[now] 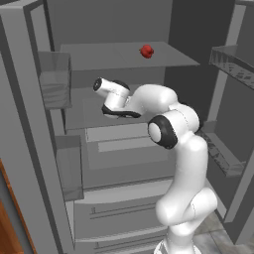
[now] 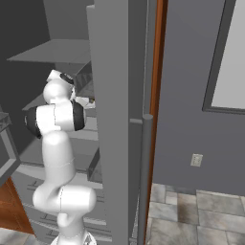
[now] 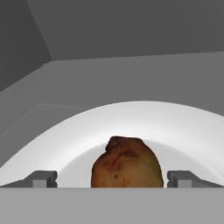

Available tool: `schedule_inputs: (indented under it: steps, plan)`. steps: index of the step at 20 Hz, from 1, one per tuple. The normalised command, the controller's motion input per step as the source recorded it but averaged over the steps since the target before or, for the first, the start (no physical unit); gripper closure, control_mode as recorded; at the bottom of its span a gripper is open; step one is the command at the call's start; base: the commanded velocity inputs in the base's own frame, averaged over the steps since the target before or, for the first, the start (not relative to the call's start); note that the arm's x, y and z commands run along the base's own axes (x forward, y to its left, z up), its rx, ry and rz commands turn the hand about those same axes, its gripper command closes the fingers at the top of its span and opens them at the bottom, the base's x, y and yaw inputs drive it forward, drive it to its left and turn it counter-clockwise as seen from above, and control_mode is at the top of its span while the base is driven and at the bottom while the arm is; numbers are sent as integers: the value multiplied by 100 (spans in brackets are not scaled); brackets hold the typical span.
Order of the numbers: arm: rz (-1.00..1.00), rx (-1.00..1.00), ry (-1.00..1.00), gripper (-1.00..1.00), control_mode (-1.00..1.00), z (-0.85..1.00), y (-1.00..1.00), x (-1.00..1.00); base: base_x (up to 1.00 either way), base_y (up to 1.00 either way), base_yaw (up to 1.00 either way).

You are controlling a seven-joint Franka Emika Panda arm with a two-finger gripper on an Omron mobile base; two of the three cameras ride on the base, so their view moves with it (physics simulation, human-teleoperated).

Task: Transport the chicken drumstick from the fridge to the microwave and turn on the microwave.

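Note:
The golden-brown chicken drumstick [image 3: 126, 162] lies on a round white plate [image 3: 131, 118] inside the fridge [image 1: 124, 149]. Its thick end points at the hand camera. My gripper [image 3: 112, 178] is open around it. One dark fingertip [image 3: 41, 178] is at its left and the other at its right, each with a gap to the meat. In the left base view my wrist [image 1: 115, 96] reaches onto the middle shelf, hiding the fingers. The microwave is out of view.
A small red round item [image 1: 146, 51] sits on the upper shelf [image 1: 119, 57]. Translucent door bins [image 1: 54, 84] hang on the left door, and more bins [image 1: 233, 64] on the right. The open fridge door [image 2: 115, 119] stands close on the arm's right. Drawers [image 1: 124, 208] lie below.

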Motion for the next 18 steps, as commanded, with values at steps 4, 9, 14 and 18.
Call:
schedule_inputs:
  steps: [4,9,14,18]
  plan:
    - [0,0,5,-100,-100,-11,-8,3,0,0,0]
    - [0,0,6,-100,-100,-18,-3,5,0,0,0]
    - [0,0,8,-100,-100,-22,-5,4,0,0,0]
    - [0,0,5,100,-100,-27,-3,1,0,0,0]
